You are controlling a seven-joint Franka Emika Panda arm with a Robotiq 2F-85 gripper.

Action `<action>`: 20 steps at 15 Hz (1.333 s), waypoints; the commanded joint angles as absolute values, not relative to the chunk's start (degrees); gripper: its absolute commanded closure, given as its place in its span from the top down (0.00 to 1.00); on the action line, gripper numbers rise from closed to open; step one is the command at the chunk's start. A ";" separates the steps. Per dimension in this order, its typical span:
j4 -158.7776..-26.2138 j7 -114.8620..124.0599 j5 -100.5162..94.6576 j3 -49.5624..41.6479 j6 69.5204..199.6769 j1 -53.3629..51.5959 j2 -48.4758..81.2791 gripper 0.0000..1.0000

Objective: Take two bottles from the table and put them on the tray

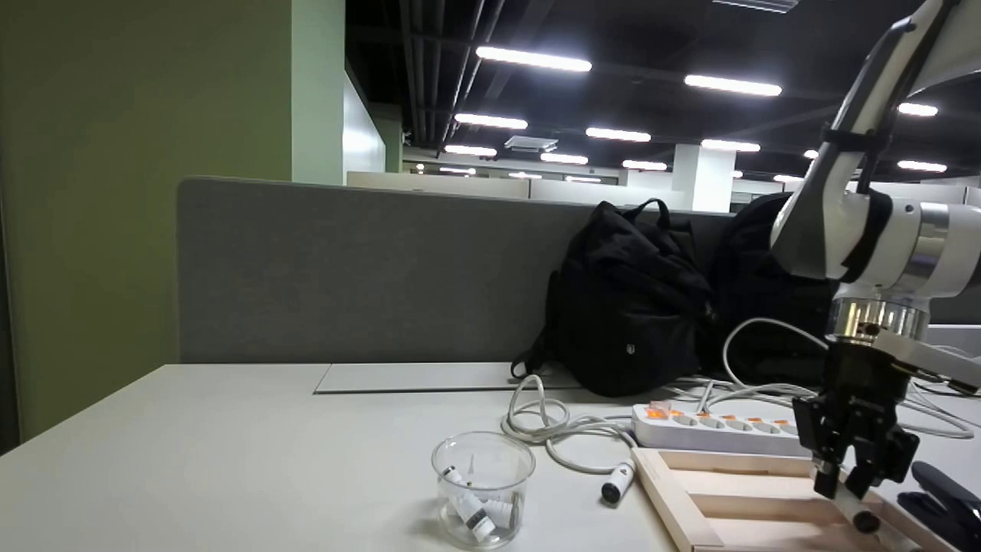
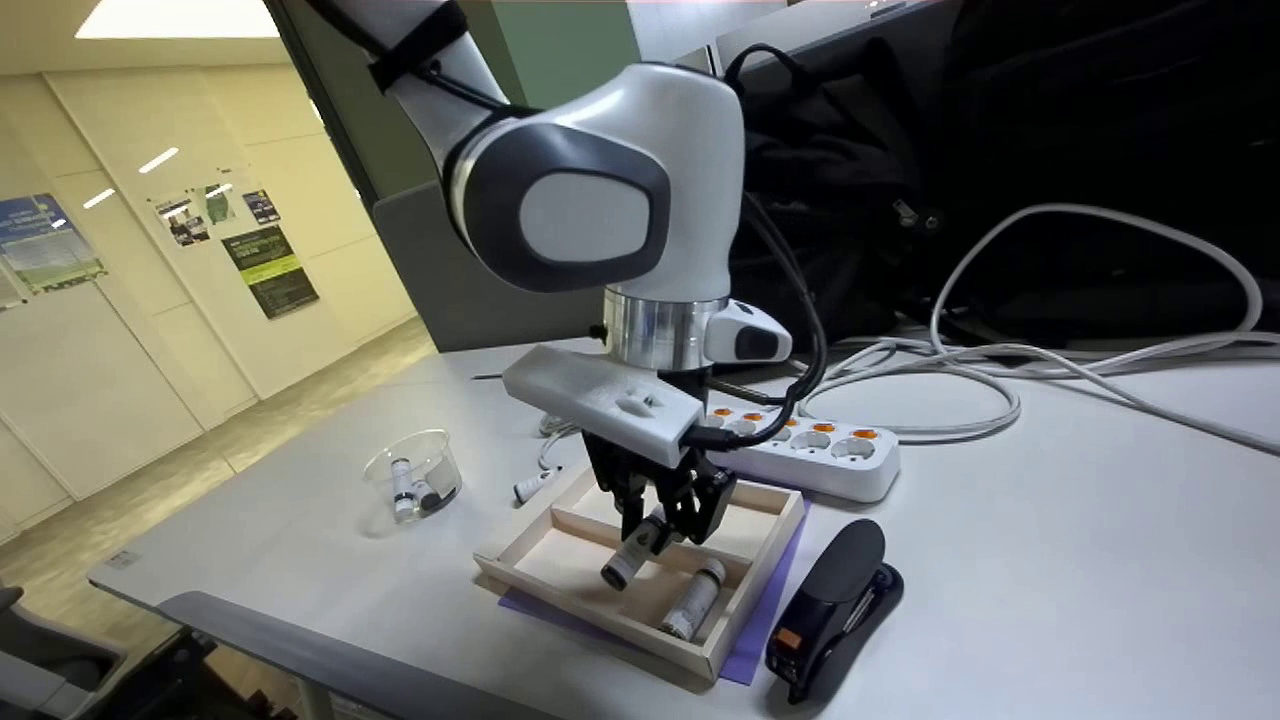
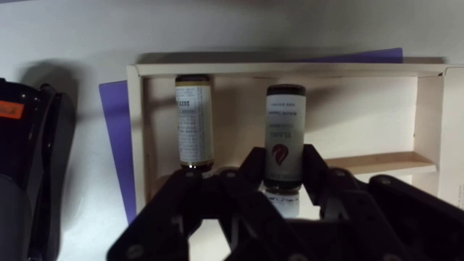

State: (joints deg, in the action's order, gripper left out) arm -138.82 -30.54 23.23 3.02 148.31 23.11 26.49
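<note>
My gripper [image 3: 284, 156] is shut on a small white-labelled bottle [image 3: 285, 134] with dark ends, one finger on each side of it. In an exterior view the held bottle [image 2: 628, 562] slants over the near compartment of the pale wooden tray [image 2: 600, 622]; whether its lower end touches the tray floor I cannot tell. A second bottle [image 2: 693, 602] lies in that same compartment, along the end wall, left of the held one in the wrist view. On the table [image 1: 268, 460], just outside the tray, rests another bottle [image 1: 619, 479] with a black end.
A clear round cup [image 1: 484, 460] with several small bottles inside stands on the table beyond the tray. Behind the tray are a white power strip [image 2: 815, 455] and loose cables. A black stapler [image 2: 835, 610] sits close to the tray's end. Purple paper [image 3: 117, 137] shows beneath the tray.
</note>
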 commanded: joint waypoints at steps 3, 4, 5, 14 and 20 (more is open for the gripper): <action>-137.29 -28.73 21.02 2.64 146.02 22.01 28.42 0.08; -137.25 -28.66 20.93 2.67 145.82 21.93 28.68 0.08; -137.20 -28.64 20.88 2.70 145.68 21.87 28.88 0.08; -137.78 -31.80 23.70 4.74 140.67 22.87 20.96 0.98; -129.57 -32.76 33.72 7.05 130.84 17.45 18.14 1.00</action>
